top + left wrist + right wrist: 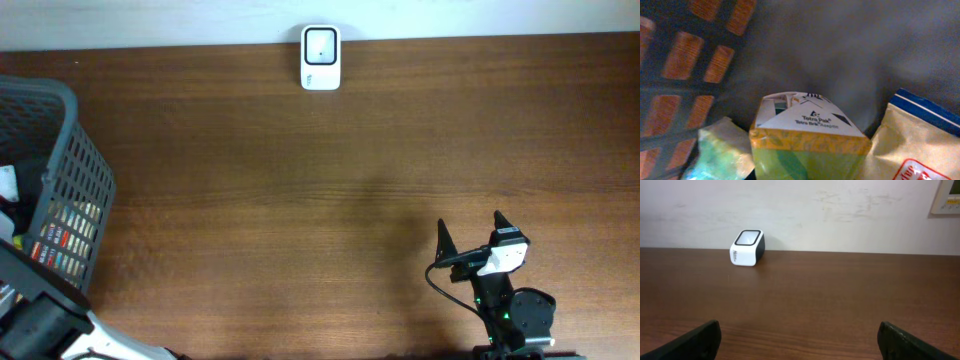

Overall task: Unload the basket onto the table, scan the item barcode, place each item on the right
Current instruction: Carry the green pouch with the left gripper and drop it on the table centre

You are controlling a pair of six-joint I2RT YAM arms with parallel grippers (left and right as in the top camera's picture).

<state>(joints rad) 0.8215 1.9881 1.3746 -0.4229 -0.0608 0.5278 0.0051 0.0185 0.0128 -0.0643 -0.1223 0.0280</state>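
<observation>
Wooden table [300,200]: fills the overhead view. Grey mesh basket [75,160]: sits at its left edge. Left gripper: hidden inside the basket; cannot tell whether clenched or released. Right gripper [470,220]: at front right, jaws spread wide, grasping nothing. Tetra Pak carton [810,140]: stands in the basket between a green packet [720,155] and a tan pouch [910,145]. White scanner [321,58]: rests at the far edge.
</observation>
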